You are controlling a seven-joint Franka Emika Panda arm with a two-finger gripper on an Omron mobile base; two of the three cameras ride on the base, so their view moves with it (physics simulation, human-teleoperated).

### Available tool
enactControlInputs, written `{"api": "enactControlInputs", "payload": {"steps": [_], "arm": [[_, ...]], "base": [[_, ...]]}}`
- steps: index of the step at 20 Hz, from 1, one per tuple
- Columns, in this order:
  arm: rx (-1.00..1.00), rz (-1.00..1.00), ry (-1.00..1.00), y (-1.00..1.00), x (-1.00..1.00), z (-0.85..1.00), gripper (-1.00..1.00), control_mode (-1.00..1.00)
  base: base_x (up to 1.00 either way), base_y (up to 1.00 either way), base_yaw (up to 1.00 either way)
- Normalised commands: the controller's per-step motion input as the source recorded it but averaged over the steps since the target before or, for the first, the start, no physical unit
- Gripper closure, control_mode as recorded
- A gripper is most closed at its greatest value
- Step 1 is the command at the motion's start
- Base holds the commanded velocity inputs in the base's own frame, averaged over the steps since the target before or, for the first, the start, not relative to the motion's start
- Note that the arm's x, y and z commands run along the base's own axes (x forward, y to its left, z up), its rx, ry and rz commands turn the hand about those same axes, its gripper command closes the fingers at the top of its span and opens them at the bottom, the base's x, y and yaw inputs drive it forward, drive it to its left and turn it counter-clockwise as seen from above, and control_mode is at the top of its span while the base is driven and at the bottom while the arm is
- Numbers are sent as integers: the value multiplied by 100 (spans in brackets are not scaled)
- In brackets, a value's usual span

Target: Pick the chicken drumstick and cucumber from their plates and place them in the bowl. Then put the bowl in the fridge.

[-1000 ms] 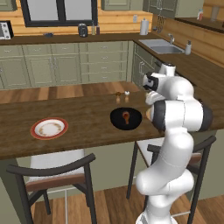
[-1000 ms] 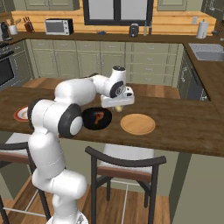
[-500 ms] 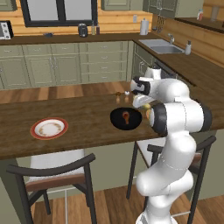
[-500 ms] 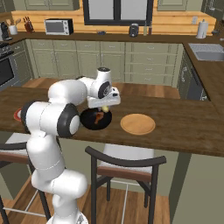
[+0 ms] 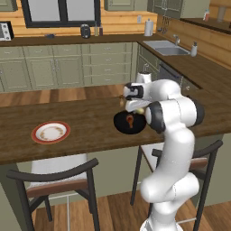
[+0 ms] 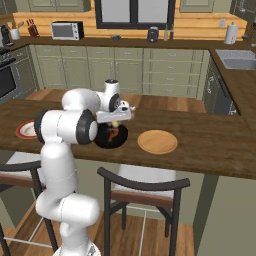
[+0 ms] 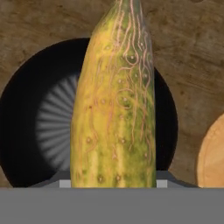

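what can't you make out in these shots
- Drumstick: a small reddish lump in the bowl in the left base view; too small to read its shape. In the hand view the cucumber covers it.
- Fingertips: cucumber hides them in the hand view.
- Gripper: small, between arm and bowl in the right base view.
- Red-rimmed plate: the arm covers half in the right base view.
- Orange plate: cut by the hand view's edge.

Kitchen: sink (image 5: 164, 46), microwave (image 6: 67, 30), green cabs (image 5: 67, 67).
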Motion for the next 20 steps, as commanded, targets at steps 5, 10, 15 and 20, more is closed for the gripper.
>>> {"api": "enactControlInputs", "payload": {"steps": [5,10,15,20], "arm": [[-3,-2,-2,11,11,-30,100,-100],[0,-1,-1,2,13,-21,100,-100],[0,0,0,5,0,-41,100,-100],[0,0,0,15,4,-36,-100,-100]], "base": [[0,0,0],[0,0,0],[0,0,0],[0,0,0]]}}
